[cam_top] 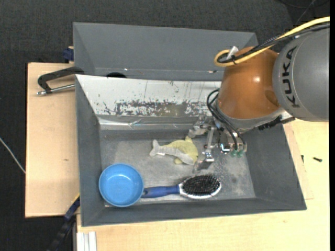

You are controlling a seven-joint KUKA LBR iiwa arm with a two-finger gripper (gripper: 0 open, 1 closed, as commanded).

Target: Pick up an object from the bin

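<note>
My gripper [222, 151] hangs low over the right middle of the bin floor, under the orange cover. It stands open with nothing between its fingers. Its left finger [206, 156] sits right beside the head end of a yellow and white soft toy fish [176, 149], which lies flat in the middle of the bin. Just in front of the gripper lies a hairbrush [199, 186] with a black bristle head and a blue handle pointing left.
A round blue bowl [121, 184] stands upright in the front left corner, touching the end of the brush handle. The arm and its orange cover overhang the bin's right back part.
</note>
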